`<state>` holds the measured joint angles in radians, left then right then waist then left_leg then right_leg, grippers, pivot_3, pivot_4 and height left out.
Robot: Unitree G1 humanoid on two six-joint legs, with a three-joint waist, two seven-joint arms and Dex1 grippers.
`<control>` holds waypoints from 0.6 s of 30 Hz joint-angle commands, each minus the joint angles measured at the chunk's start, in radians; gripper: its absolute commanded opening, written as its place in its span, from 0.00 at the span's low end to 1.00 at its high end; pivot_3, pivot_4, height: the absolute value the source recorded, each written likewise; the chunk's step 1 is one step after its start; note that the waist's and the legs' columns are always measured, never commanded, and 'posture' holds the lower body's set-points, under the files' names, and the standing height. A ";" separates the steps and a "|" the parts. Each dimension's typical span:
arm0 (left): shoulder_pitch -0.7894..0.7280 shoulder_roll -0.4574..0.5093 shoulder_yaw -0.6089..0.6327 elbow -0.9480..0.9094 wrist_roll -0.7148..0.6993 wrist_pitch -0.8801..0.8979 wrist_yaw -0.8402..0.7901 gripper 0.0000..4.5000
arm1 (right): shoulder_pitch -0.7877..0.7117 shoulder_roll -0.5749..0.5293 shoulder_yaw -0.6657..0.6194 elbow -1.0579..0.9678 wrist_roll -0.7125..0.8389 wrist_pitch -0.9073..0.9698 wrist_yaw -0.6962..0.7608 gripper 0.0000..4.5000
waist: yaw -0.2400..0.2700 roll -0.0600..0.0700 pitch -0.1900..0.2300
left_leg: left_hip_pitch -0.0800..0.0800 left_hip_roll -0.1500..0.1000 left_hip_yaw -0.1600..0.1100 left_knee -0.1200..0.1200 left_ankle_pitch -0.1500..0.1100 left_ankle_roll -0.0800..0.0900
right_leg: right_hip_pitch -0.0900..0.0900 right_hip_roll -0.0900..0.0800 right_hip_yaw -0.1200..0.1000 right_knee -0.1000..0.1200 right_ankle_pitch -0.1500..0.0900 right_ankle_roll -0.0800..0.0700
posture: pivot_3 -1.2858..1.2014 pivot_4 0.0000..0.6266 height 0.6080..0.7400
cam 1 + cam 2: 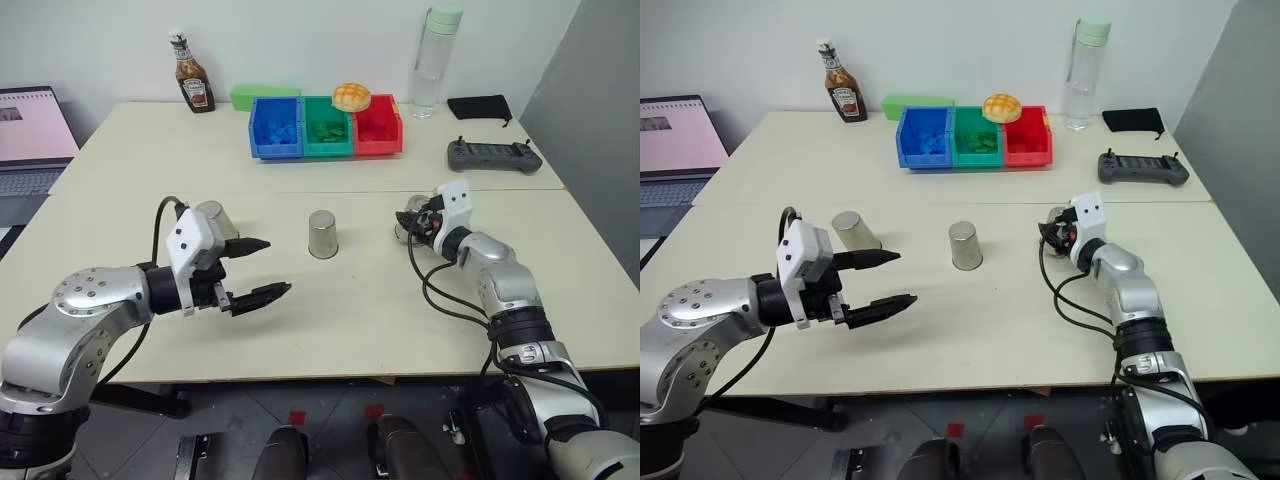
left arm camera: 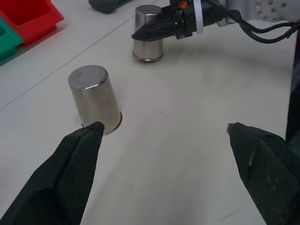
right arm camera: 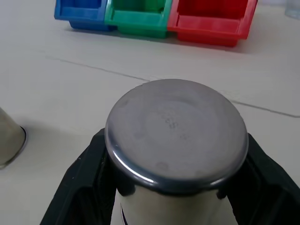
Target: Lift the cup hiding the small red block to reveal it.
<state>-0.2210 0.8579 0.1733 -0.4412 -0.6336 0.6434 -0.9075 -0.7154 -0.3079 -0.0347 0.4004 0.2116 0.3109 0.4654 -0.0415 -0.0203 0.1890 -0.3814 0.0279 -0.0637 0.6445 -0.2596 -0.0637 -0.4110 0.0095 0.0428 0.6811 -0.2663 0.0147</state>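
Three alike silver cups stand upside down in a row on the table: a left cup point(image 1: 214, 218), a middle cup point(image 1: 322, 234) and a right cup point(image 3: 176, 126). My right gripper point(image 1: 411, 222) is shut on the right cup, one black finger on each side of it, and its rim looks to be on the table. My left gripper point(image 1: 256, 270) hovers open above the table, in front of the left cup and to the left of the middle cup, holding nothing. The small red block is hidden.
Blue point(image 1: 275, 128), green point(image 1: 327, 127) and red point(image 1: 378, 125) bins sit at the back with a bun point(image 1: 351, 96) on them. A ketchup bottle point(image 1: 193, 75), water bottle point(image 1: 436, 58), black controller point(image 1: 493, 155) and laptop point(image 1: 30, 135) stand around the edges.
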 commanded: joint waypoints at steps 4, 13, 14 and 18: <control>-0.047 -0.013 -0.032 0.002 0.017 -0.028 -0.004 1.00 | 0.054 -0.096 -0.057 -0.217 -0.014 0.036 -0.024 0.59 | 0.006 0.000 0.000 | -0.001 0.000 0.000 0.000 0.000 0.000 | 0.000 0.000 0.000 -0.001 0.000 0.000 | 0.52 0.24 1.00; -0.100 -0.026 -0.077 0.047 0.042 -0.048 -0.026 1.00 | 0.033 -0.081 -0.090 -0.028 -0.050 0.044 -0.134 0.59 | -0.005 0.000 0.000 | 0.001 0.000 0.001 0.000 0.000 0.000 | 0.000 0.001 0.001 0.000 0.000 0.000 | 0.52 0.24 1.00; -0.103 -0.025 -0.080 0.050 0.046 -0.050 -0.029 1.00 | 0.021 -0.080 -0.090 0.005 -0.061 0.044 -0.149 0.59 | -0.008 0.000 0.000 | 0.001 0.000 0.001 0.000 0.000 0.000 | 0.000 0.001 0.001 0.000 0.000 0.000 | 0.52 0.24 1.00; -0.110 -0.026 -0.086 0.058 0.053 -0.056 -0.036 1.00 | -0.007 -0.073 -0.095 0.080 -0.071 0.034 -0.179 0.84 | -0.010 0.000 0.000 | 0.000 0.000 0.001 0.000 0.000 0.000 | 0.000 0.001 0.001 0.000 0.001 0.000 | 0.52 0.24 1.00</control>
<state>-0.3165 0.8283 0.0808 -0.3773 -0.5861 0.6042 -0.9347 -0.6878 -0.3829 -0.1006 0.4780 0.1372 0.3609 0.3039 -0.0512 -0.0204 0.1890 -0.3812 0.0281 -0.0623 0.6445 -0.2596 -0.0636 -0.4112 0.0104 0.0443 0.6808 -0.2658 0.0144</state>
